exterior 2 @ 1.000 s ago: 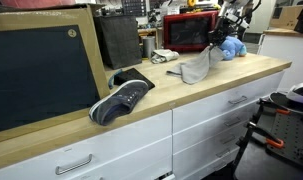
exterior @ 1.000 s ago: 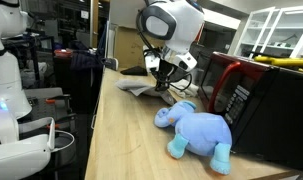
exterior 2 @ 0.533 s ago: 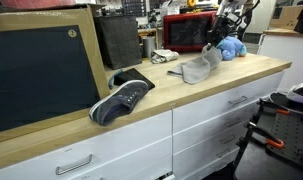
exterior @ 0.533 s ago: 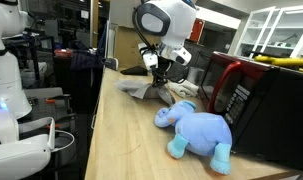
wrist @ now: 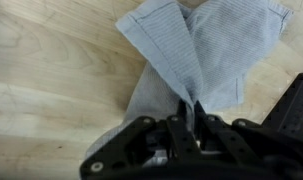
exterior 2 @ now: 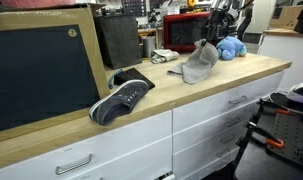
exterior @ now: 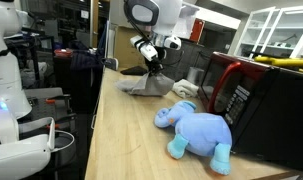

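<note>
Hand: my hand (wrist: 196,108) is closed on a pinched fold of the grey ribbed cloth (wrist: 191,50), fingers pointing down at the worktop (wrist: 51,70).
Cloth: it hangs from my fingers in a peak, and its lower part spreads out on the wood. It sits toward the end of the worktop where the red microwave (exterior 2: 186,32) stands at the back edge.
Wrist view alone: the fine ribbing, and the way the cloth splits into two flaps below the pinch.
Exterior views alone: in both, a blue plush elephant (exterior: 196,130) lies just beside the cloth, in front of the microwave. In an exterior view a dark sneaker (exterior 2: 121,98) rests near the front edge, well apart from the cloth, with a large box with a dark panel standing behind it.
Cut off: in the wrist view the cloth's top runs out of the picture, and neither elephant nor microwave appears.
Hard to make out: in an exterior view my hand (exterior 2: 206,40) is small and dark against the clutter, so the grip cannot be read there.
</note>
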You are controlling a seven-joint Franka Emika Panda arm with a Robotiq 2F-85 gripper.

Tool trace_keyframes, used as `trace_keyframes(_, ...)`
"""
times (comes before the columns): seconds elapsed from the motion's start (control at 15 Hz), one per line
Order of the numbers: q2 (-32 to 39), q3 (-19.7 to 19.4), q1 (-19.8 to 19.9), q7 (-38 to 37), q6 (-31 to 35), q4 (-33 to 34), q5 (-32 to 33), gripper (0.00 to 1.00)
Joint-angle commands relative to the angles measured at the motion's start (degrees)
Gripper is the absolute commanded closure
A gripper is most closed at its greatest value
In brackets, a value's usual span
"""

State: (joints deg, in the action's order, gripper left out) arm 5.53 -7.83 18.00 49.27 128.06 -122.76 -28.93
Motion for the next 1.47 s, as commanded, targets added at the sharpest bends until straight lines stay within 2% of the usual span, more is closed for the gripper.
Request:
trace_keyframes(0.0,-6.52,-0.36,-2.03,7.93,2.21,-5.69,-2.33,0.98)
trace_keyframes(0.6,-17.1,-3.02,-7.42,27.98,2.04,-16.37,-8.93,0.98)
trace_keyframes(0.73,-19.62,-2.84,-9.07,30.59,3.01,-19.68,-10.3,0.98)
trace_keyframes(0.93,-23.41,-2.08,-11.85,32.34,4.07,-24.08,-13.13,0.98)
trace_keyframes(1.13,-27.04,-0.11,-15.8,29.74,5.89,-27.07,-16.55,0.98)
trace_keyframes(1.2,-27.9,1.29,-17.64,27.91,7.55,-27.65,-18.96,0.75)
trace_keyframes(1.27,-28.16,2.45,-19.07,26.3,8.47,-27.51,-20.79,0.65)
trace_keyframes(1.4,-28.02,3.76,-21.04,23.88,9.44,-26.57,-23.27,0.51)
